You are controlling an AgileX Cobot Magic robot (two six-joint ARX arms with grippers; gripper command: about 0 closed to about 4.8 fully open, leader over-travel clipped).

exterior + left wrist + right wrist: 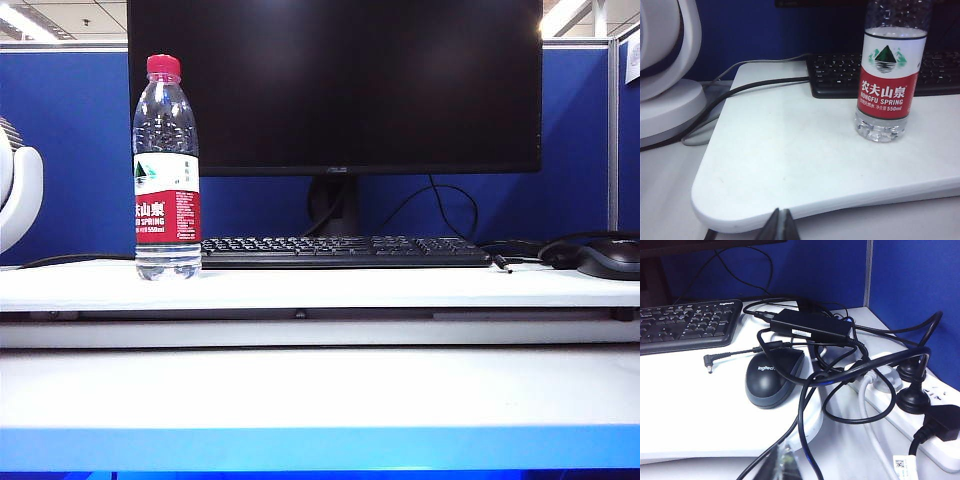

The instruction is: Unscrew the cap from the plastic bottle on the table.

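The plastic bottle (167,190) stands upright at the left of the white table (330,285), just in front of the keyboard's left end. Its red-pink cap (163,66) sits on the neck. The left wrist view shows the bottle's labelled lower half (886,90); the cap is cut off there. My left gripper (781,225) is shut and empty, low before the table's rounded front corner, well short of the bottle. My right gripper (785,462) is shut and empty too, near the table's right end among cables. Neither gripper appears in the exterior view.
A black keyboard (345,250) and a dark monitor (335,85) stand behind the bottle. A black mouse (772,376), a power adapter (810,325), tangled cables and a white power strip (920,425) crowd the right end. A white fan base (667,107) stands at the left.
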